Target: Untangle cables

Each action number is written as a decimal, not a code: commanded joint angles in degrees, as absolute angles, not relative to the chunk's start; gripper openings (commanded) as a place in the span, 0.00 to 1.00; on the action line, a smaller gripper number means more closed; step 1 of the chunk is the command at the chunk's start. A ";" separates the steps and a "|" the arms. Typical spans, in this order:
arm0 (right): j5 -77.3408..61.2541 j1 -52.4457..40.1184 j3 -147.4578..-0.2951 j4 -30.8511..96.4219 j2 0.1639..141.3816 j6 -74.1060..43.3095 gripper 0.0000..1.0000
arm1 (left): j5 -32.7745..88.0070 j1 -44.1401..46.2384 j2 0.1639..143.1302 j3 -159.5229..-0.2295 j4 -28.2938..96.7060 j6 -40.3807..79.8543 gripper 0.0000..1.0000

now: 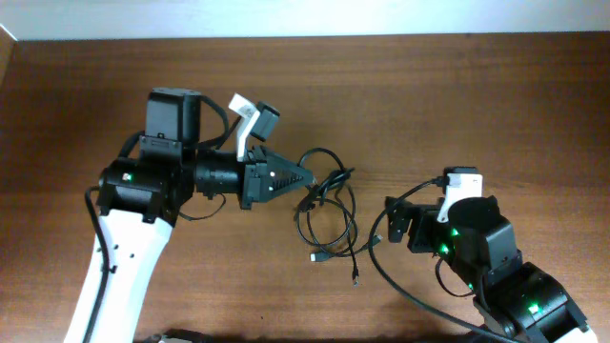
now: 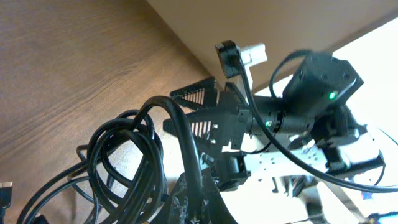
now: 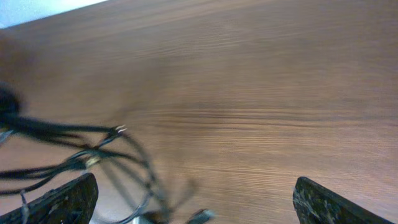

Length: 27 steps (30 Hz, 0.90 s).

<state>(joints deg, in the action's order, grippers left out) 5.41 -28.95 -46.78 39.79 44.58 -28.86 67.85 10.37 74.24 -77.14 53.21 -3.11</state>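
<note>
Overhead: left gripper [image 1: 307, 177] pinches cables [image 1: 329, 183], right gripper [image 1: 394, 221] wide. Light, floppy; I'd grab the plug end [image 1: 355, 279] nearest the right gripper.

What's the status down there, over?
Left fingers shut on cables. Right fingers open, short of the heap. Cables one tangled heap. Nothing blocking.

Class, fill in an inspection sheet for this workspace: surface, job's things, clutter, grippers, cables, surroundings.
Surface: brown wood-grain table.
Job's things: thin black cables, tangled loops at centre.
Clutter: nothing seen.
Grippers: left gripper looks shut on a strand; right gripper open, apart from the tangle.
Cables: thick black arm wire loops near the right gripper.
Surroundings: pale wall past the table's far edge.
</note>
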 commanded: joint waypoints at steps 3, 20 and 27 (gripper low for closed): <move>-6.57 -28.86 -46.94 35.38 44.51 -25.96 0.99 | 69.14 14.13 72.84 -78.04 53.06 -16.25 0.00; -15.53 -28.86 -46.94 31.88 44.51 24.32 0.97 | 63.57 21.10 72.84 -78.04 57.52 -22.90 0.00; -17.61 -28.86 -46.94 31.70 45.67 28.53 0.10 | 66.15 21.76 72.84 -78.04 57.54 -22.87 0.00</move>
